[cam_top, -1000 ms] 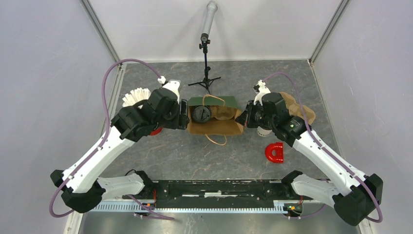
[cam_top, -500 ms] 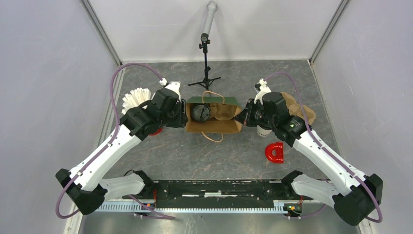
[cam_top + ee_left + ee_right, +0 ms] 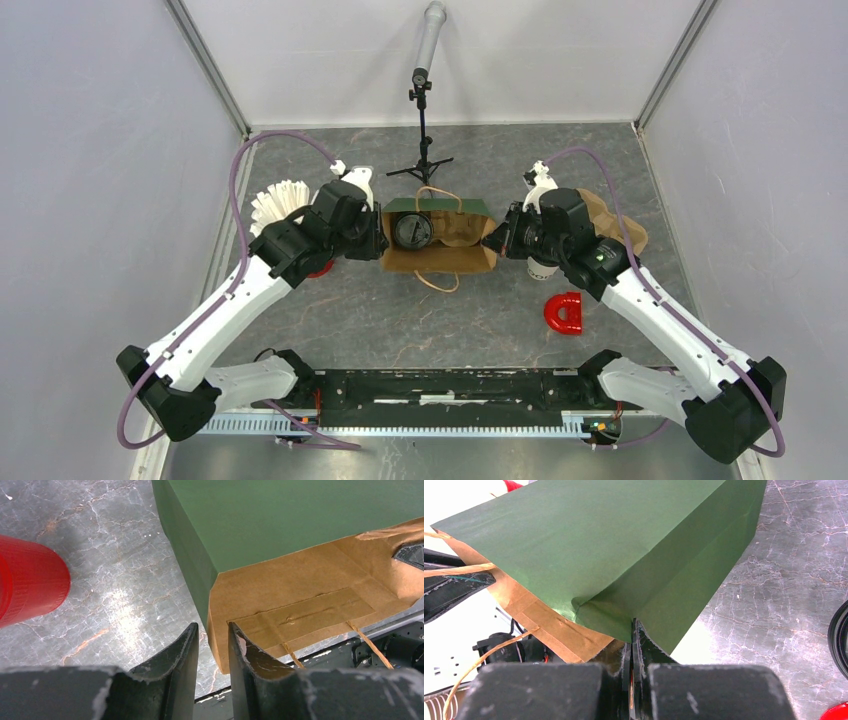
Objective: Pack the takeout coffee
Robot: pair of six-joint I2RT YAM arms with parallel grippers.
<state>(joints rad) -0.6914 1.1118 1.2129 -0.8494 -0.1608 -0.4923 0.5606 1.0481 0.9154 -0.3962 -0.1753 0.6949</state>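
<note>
The green paper bag (image 3: 445,208) stands open at mid-table, its brown inside showing. Down inside it, toward the left, sits the takeout coffee (image 3: 412,232); only its round black lid shows. My left gripper (image 3: 379,239) is at the bag's left rim. In the left wrist view the left gripper (image 3: 212,626) is open by a narrow gap, and the brown edge of the bag (image 3: 280,525) lies just at its tips. My right gripper (image 3: 497,240) is at the bag's right end. In the right wrist view the right gripper (image 3: 632,622) is shut on a fold of the green bag (image 3: 624,545).
A red cup of white sticks (image 3: 283,203) stands left of my left wrist, and the red cup (image 3: 30,587) is close to the fingers. A brown cardboard carrier (image 3: 612,222) and a white cup (image 3: 543,269) lie by the right arm. A red U-shaped piece (image 3: 564,313) and a tripod (image 3: 424,160) are nearby.
My left jaws have narrowed at the bag's left rim, and the left arm has swung a little inward. The right gripper and the bag's right end have stayed put.
</note>
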